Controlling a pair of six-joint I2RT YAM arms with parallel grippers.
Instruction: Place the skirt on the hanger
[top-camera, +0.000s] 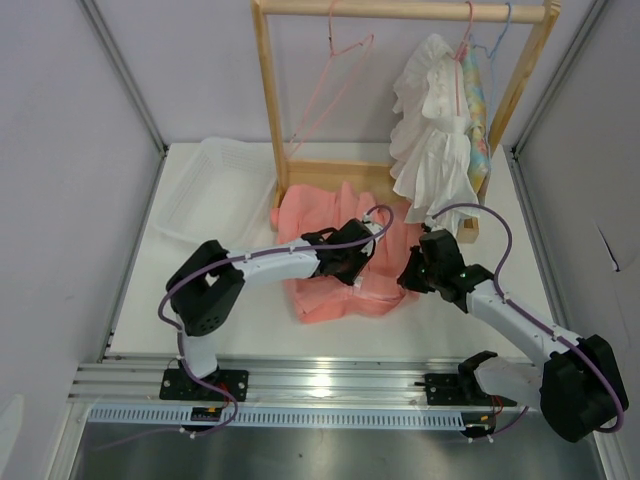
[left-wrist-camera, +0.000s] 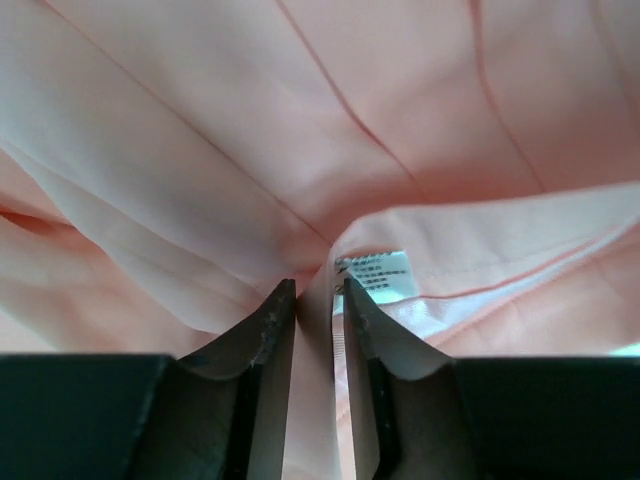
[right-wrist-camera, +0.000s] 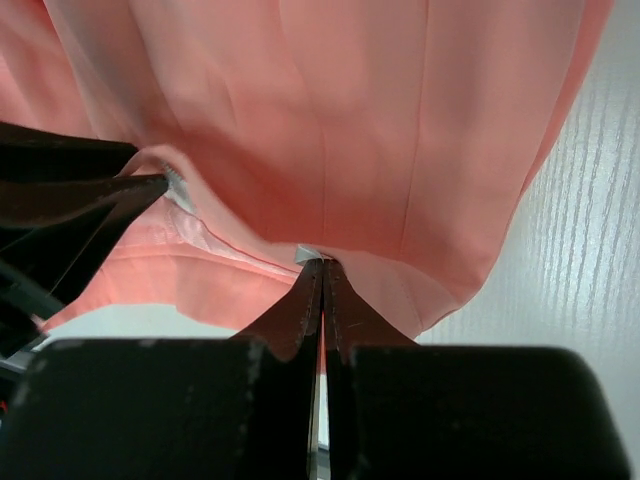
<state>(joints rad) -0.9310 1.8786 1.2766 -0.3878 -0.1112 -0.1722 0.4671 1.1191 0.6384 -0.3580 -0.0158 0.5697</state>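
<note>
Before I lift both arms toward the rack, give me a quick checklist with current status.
1. Grip of left end effector on the skirt: not ok, cloth loose between the open fingers beside the label.
2. Grip of right end effector on the skirt: ok, shut on an edge.
3. The skirt clear of the table: not ok, it lies bunched there.
4. Free hanger: ok, it hangs bare on the rail.
5. Waist opening spread for the hanger: cannot tell.
</note>
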